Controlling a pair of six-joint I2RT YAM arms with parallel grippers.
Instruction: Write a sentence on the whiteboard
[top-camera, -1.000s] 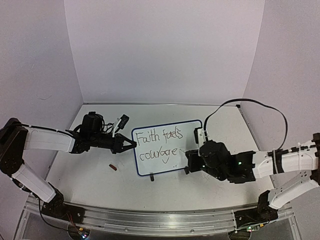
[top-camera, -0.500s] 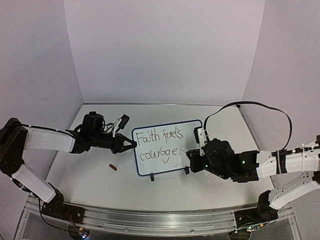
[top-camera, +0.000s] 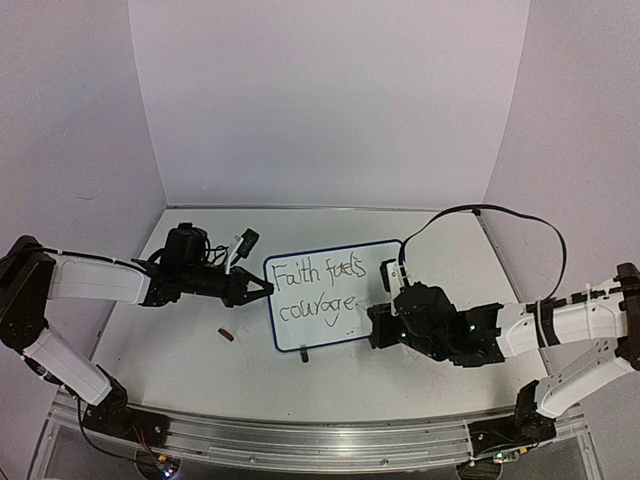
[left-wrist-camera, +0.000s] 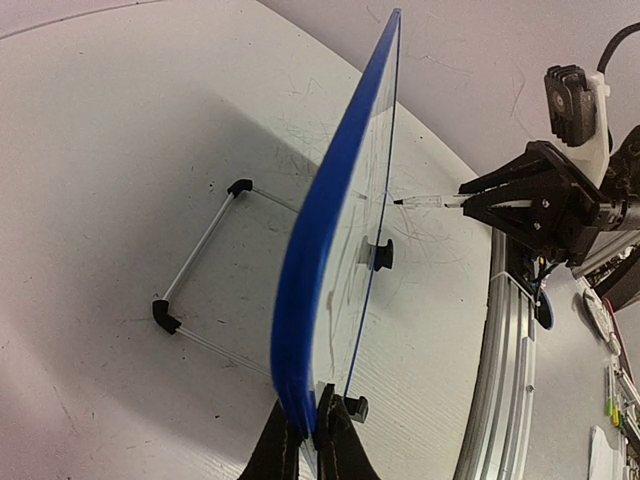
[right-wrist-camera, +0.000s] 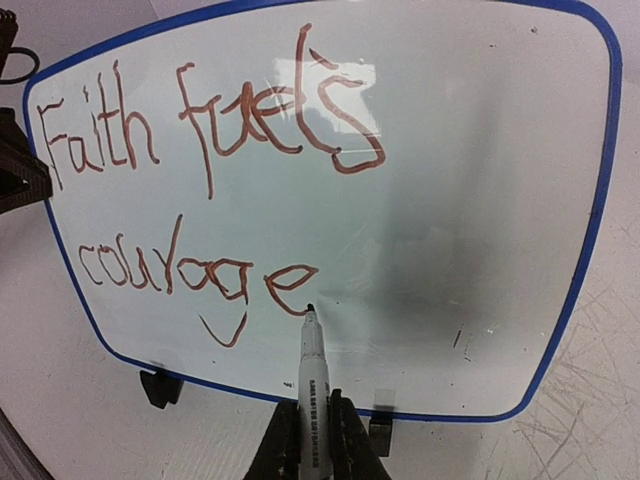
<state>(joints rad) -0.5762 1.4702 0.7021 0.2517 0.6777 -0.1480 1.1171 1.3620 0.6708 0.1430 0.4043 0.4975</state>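
The whiteboard (top-camera: 322, 332) stands tilted on the table centre, blue-rimmed, with two black feet. The sentence (top-camera: 318, 285) reads "Faith fuels" over "courage", reddish brown in the right wrist view (right-wrist-camera: 200, 180). My left gripper (top-camera: 265, 290) is shut on the board's left edge, which shows edge-on in the left wrist view (left-wrist-camera: 330, 220) between the fingers (left-wrist-camera: 308, 440). My right gripper (top-camera: 372, 322) is shut on a white marker (right-wrist-camera: 312, 370). The marker's tip sits at the board just after the last "e" of "courage". The right gripper (right-wrist-camera: 312, 430) is in front of the board's lower right part.
A small red-brown cap (top-camera: 227, 335) lies on the table left of the board's lower corner. The board's wire stand (left-wrist-camera: 200, 260) reaches out behind it. An aluminium rail (top-camera: 300, 440) runs along the near edge. White walls close the back and sides.
The right arm drew back a little to the right, then came back left, so the marker tip is again at the board after "courage". The left gripper and board have not moved.
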